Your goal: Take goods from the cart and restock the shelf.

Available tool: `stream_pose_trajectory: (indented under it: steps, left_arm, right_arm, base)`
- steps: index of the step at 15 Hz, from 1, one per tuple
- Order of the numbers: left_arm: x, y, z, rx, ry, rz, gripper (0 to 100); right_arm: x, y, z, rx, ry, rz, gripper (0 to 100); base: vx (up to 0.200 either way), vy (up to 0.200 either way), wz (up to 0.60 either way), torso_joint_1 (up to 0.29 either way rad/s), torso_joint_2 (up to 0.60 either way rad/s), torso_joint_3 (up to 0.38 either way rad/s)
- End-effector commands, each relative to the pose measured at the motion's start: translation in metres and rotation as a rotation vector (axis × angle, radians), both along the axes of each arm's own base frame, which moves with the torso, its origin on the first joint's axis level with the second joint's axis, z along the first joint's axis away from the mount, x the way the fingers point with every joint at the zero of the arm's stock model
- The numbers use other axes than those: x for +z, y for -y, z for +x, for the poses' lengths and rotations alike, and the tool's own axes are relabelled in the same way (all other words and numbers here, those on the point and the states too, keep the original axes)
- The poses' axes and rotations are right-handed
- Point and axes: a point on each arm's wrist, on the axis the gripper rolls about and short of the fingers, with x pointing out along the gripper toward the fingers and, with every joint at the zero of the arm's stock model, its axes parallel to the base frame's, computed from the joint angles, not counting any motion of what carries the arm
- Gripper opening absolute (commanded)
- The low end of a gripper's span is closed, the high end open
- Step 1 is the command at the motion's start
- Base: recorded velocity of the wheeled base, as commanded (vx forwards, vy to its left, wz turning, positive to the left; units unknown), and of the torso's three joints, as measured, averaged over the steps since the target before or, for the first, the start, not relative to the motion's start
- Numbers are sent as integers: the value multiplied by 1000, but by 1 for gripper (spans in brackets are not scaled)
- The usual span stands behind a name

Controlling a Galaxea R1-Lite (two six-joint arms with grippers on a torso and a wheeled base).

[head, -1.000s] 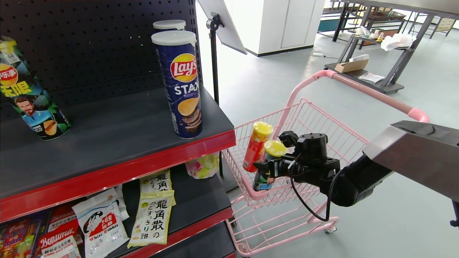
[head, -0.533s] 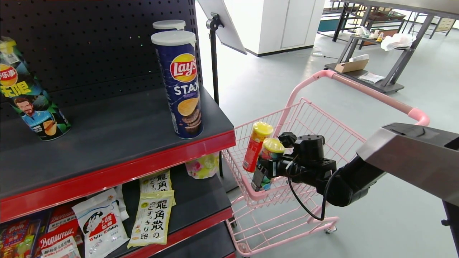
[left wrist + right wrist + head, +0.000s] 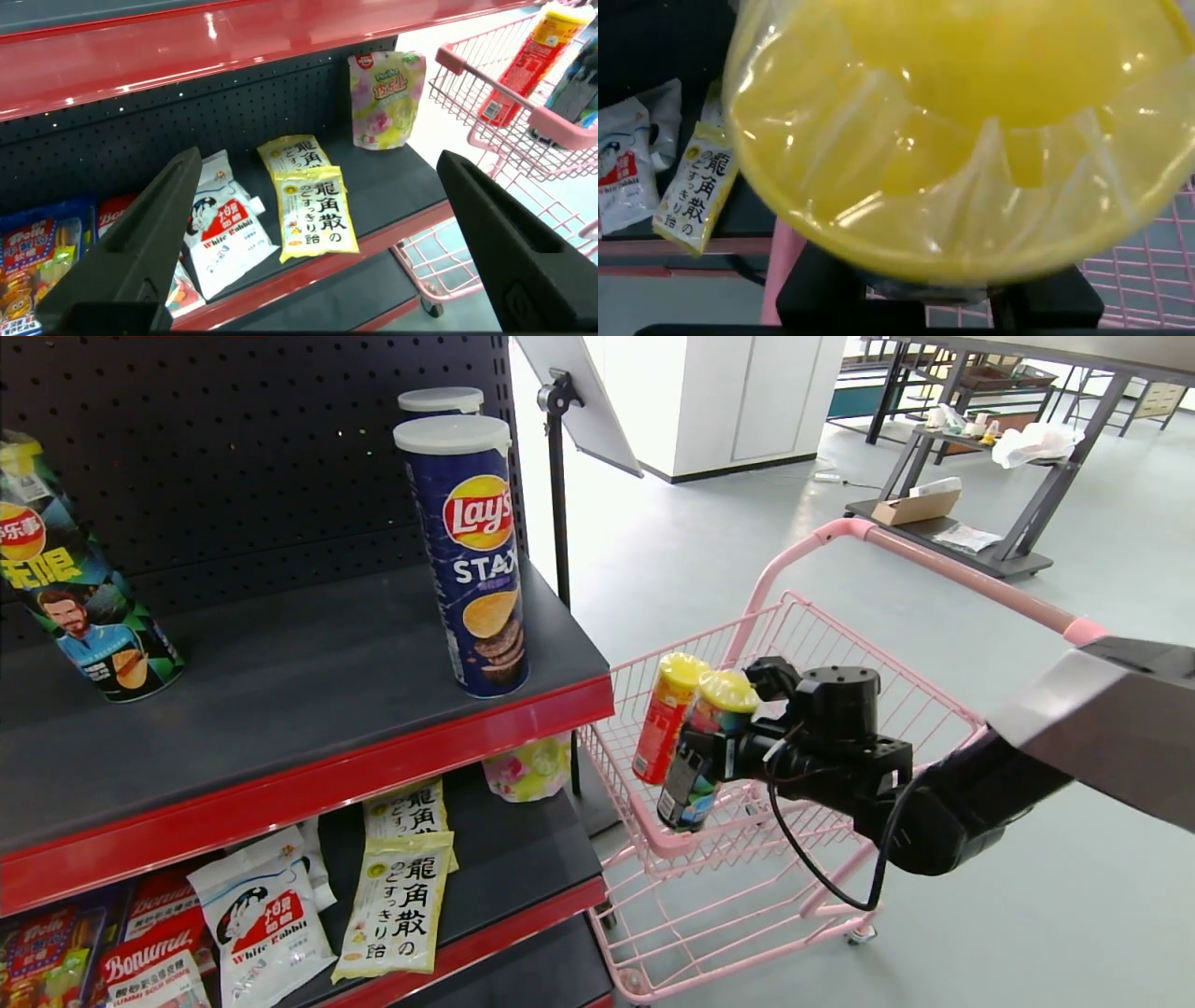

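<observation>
My right gripper (image 3: 702,758) is shut on a dark, colourful can with a yellow lid (image 3: 711,733), holding it tilted above the front corner of the pink cart (image 3: 845,644). The yellow lid (image 3: 971,121) sits very close in the right wrist view. A red can with a yellow lid (image 3: 663,717) stands in the cart right beside the held one. Left of the cart is the shelf, whose upper board (image 3: 280,681) carries a tall blue chips can (image 3: 467,555). My left gripper (image 3: 318,252) is open in front of the lower shelf, with nothing between its fingers.
A green-and-black can (image 3: 84,597) leans at the upper board's left. The lower board holds snack bags: white (image 3: 224,229), yellow (image 3: 313,210), and a pink-green one (image 3: 385,89). A light stand pole (image 3: 558,485) rises between shelf and cart. Tables stand far right.
My right gripper has lifted the yellow-lidded can upward and slightly right, and the can now tilts more. The red can, the shelf goods and the cart have stayed put.
</observation>
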Motion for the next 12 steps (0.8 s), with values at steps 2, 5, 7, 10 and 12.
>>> stream_pose_trajectory:
  steps: [2, 5, 7, 10, 12]
  left_arm:
    - [0, 0, 0, 0, -1, 0, 100]
    - [0, 0, 0, 2, -1, 0, 100]
    - [0, 0, 0, 0, -1, 1, 100]
    - [0, 0, 0, -1, -1, 0, 100]
    - [0, 0, 0, -1, -1, 0, 100]
  right_arm:
    - [85, 15, -29, -5, 176, 58, 0]
    - [142, 35, -74, -25, 236, 62, 0]
    - [164, 51, -108, -59, 278, 35, 0]
    - [164, 87, -157, -166, 266, -87, 0]
    - [149, 122, -217, -255, 209, -156, 0]
  base:
    - [0, 0, 0, 0, 0, 0]
    - [0, 0, 0, 0, 0, 0]
    - [0, 0, 0, 0, 0, 0]
    - [0, 0, 0, 0, 0, 0]
    - [0, 0, 0, 0, 0, 0]
